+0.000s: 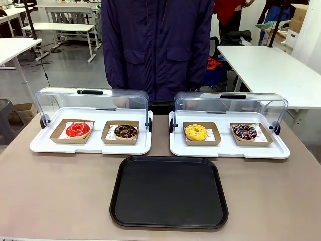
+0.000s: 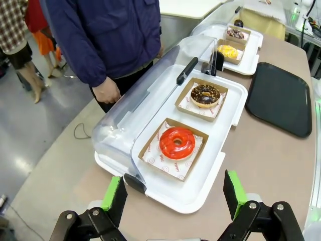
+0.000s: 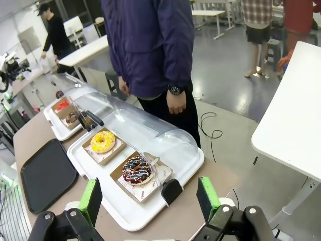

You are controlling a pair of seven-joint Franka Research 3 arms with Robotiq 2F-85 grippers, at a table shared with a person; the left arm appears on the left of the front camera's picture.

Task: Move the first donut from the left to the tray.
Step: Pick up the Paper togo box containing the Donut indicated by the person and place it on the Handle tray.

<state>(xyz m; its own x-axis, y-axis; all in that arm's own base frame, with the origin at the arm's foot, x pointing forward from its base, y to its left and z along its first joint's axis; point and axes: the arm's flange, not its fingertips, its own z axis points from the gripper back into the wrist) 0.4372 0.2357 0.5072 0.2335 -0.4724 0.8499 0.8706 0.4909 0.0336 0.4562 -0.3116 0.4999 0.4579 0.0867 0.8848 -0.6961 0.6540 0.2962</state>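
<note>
The red-iced donut (image 1: 77,129) lies in its brown cardboard square at the left of the left white tray; the left wrist view has this donut (image 2: 177,142) straight ahead. The black tray (image 1: 169,192) sits bare at the table's near middle, and the same tray (image 2: 280,97) lies at the right in the left wrist view and at the left (image 3: 46,173) in the right wrist view. My left gripper (image 2: 174,197) hangs open above the table short of the red donut. My right gripper (image 3: 150,199) is open short of the right white tray. Both hold nothing.
A chocolate donut (image 1: 125,131) shares the left white tray (image 1: 90,147). A yellow donut (image 1: 195,132) and a sprinkled donut (image 1: 244,132) lie on the right white tray (image 1: 229,149). Both clear lids (image 1: 92,102) stand raised at the back. A person (image 1: 158,47) stands at the far edge.
</note>
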